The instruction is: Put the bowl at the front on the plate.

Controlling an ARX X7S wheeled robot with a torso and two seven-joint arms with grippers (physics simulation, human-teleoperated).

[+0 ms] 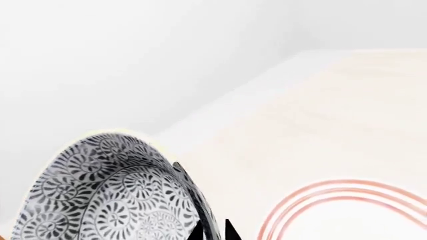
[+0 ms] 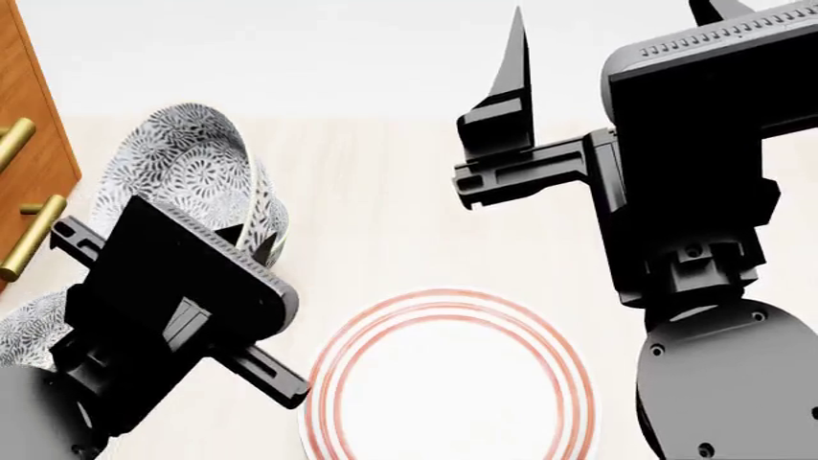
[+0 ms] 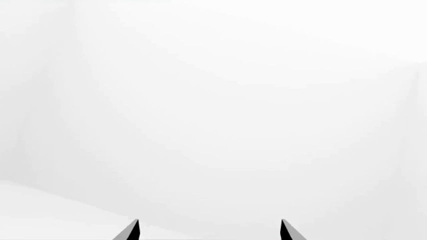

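Bowl (image 2: 192,172) was up off the table (image 2: 383,211), tilted steeply on its side and pinched by its rim in the left gripper (image 2: 262,244), whose fingers were closed on the wall of it. It hung just to the left of the plate (image 2: 447,383) and somewhat farther from the robot, with the plate lying flat and bare near the table's front edge. By my judgement the carry had to run rightward and toward the robot, then level out. Right gripper (image 3: 210,231) was raised well clear, jaws spread wide, holding nothing. Another patterned bowl (image 2: 26,331) showed behind the left arm.
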